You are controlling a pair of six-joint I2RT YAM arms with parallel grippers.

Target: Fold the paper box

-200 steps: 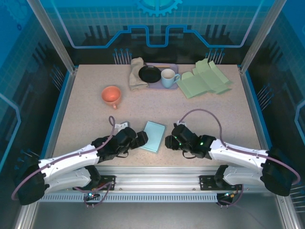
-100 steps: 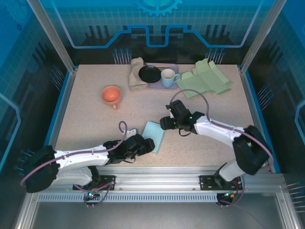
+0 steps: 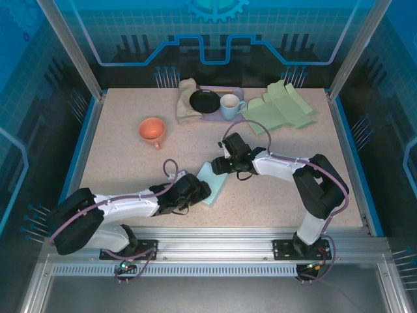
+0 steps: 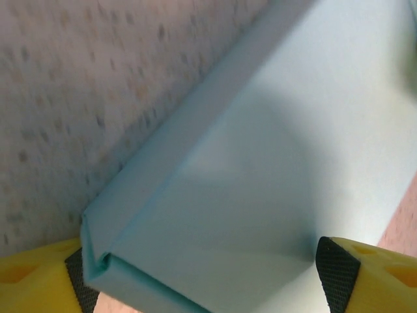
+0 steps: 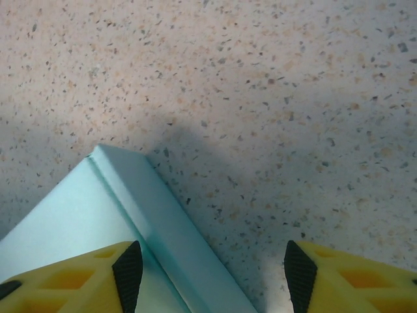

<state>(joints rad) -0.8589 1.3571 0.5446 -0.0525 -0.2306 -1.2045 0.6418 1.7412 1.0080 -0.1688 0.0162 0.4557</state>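
The paper box [image 3: 215,180] is a flat light-blue piece lying on the speckled table, near the front middle. My left gripper [image 3: 199,191] is at its near-left corner. In the left wrist view the box [image 4: 260,169] reaches in between the wide-apart jaws of the left gripper [image 4: 208,277]; the left pad [image 4: 77,274] touches the folded corner. My right gripper [image 3: 219,167] hangs over the box's far edge. In the right wrist view the right gripper [image 5: 208,277] is open, one finger above the box [image 5: 130,208] and the other above bare table.
At the back stand an orange cup [image 3: 152,130], a beige cloth [image 3: 187,99], a black dish [image 3: 205,101] and a pale mug [image 3: 229,106] on a purple tray [image 3: 236,91]. Green flat paper pieces [image 3: 280,107] lie at the back right.
The right gripper has swung from the front right up to the box's far edge. The left gripper has slid forward onto the near-left corner, and its jaws have narrowed a little.
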